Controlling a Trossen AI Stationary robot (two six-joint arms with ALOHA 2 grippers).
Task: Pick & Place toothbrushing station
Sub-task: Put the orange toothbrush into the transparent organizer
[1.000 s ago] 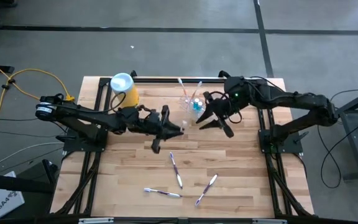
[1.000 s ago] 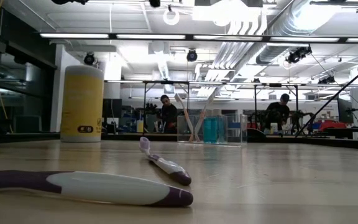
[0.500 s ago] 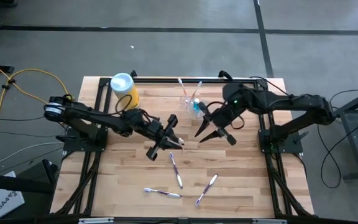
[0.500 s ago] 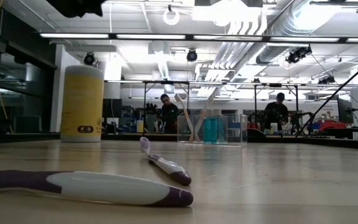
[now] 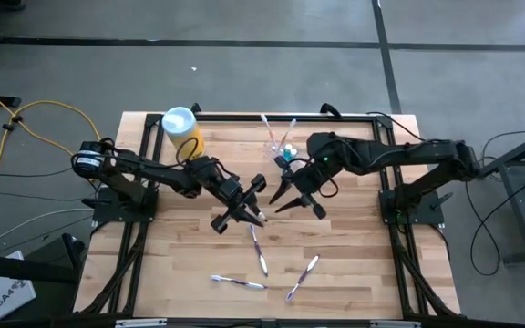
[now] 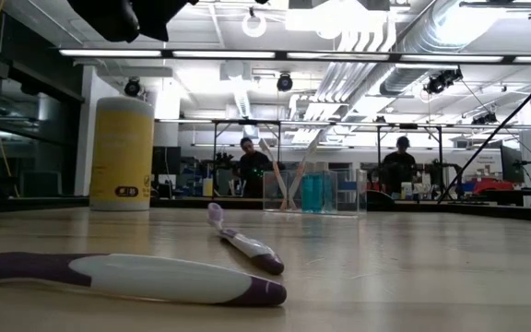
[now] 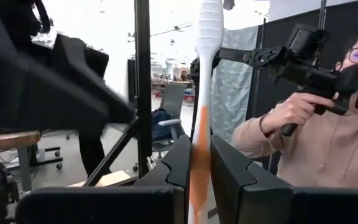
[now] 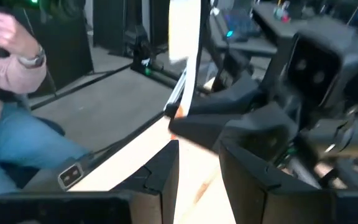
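My left gripper [image 5: 252,206] is over the table's middle, shut on a white toothbrush with an orange handle part [image 7: 205,74]. My right gripper [image 5: 287,198] is open just to its right, facing it. In the right wrist view the brush [image 8: 183,37] stands ahead of my open right fingers [image 8: 164,177], apart from them. The clear holder cup [image 5: 282,151] stands on its base at the far middle with a few brushes upright in it. It also shows in the low view [image 6: 316,190]. My left gripper pinches the toothbrush's orange handle part [image 7: 197,146] between its two fingers [image 7: 180,163]. The fingers lie across the handle. The brush is lifted clear of the table, and its white head end [image 7: 209,22] sticks out past the fingertips.
A yellow canister with a pale blue lid [image 5: 181,128] stands at the far left. Three purple-and-white toothbrushes [image 5: 258,249] [image 5: 238,282] [image 5: 303,277] lie on the near half of the table. People show beyond the table [image 7: 316,137].
My right gripper has come away from the holder cup, toward the table's near and left side, up to my left gripper. My left gripper has turned about with the toothbrush and shifted a little toward the near edge. The cup has stayed in place.
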